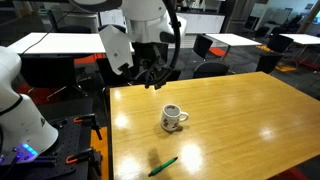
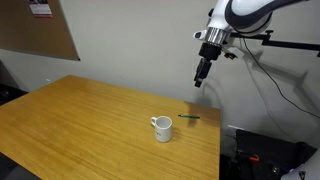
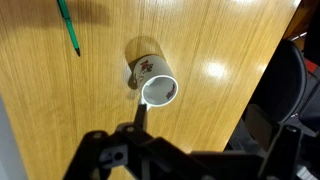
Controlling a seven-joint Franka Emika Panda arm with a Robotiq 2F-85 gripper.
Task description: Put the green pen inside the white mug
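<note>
Fingers [image 3: 141, 115] are hovering, dark, at the frame's bottom above the desk [image 3: 220, 40]; they are spread wide. Mug [image 3: 152, 80] is standing mid-frame; pen [image 3: 69, 27] is lying upper left, well apart from it.

A broad wooden table [image 1: 250, 120] spreads below the claw [image 1: 152, 78], its varnish showing patches of bright glare [image 3: 215, 70] just beside the spot under the claw. Beyond the claw in an exterior view stand white tables [image 1: 235, 40] and dark chairs [image 1: 210, 48]. In an exterior view a pale wall [image 2: 130, 40] rises behind the claw. A corkboard [image 2: 45, 35] hangs on it, well apart from the claw, with a paper [image 2: 40, 8] pinned at its top.
</note>
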